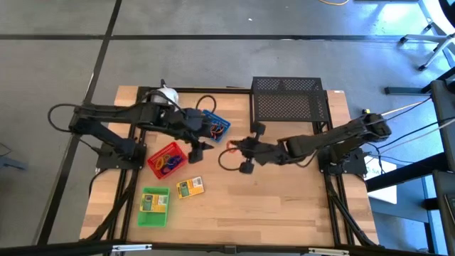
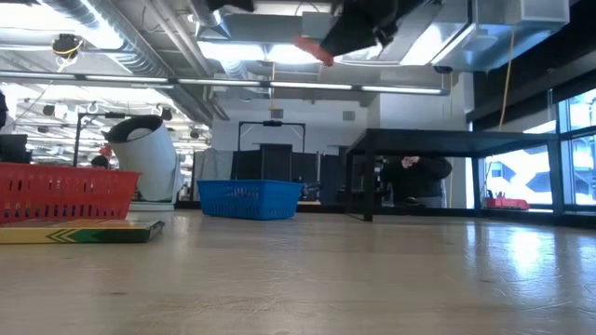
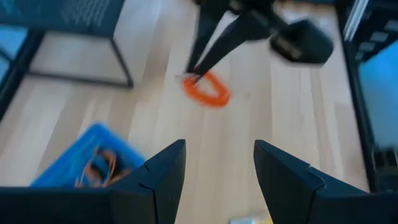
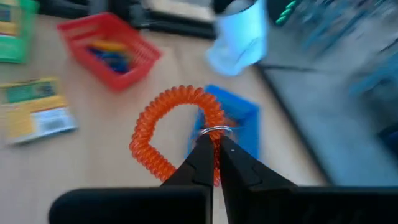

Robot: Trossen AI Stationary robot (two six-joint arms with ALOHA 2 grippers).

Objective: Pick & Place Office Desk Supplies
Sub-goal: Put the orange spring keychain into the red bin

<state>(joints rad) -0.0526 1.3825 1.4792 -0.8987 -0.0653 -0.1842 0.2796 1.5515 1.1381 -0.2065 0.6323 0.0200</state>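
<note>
One orange coil loop (image 4: 177,134) pinched in right tool (image 4: 214,148), lifted off tabletop (image 1: 284,199) mid-carry (transport step). Beyond it sits blue tray (image 4: 239,121); next likely hand it to left tool. Left tool (image 3: 217,162) spread, empty, hovering near blue tray.

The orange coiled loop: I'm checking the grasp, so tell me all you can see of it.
The orange coiled loop looks like springy plastic, a spiral cord bent into a ring with a small metal ring at one end. The right gripper is shut on it near that metal ring. It hangs lifted off the table, right of the blue tray.
</note>
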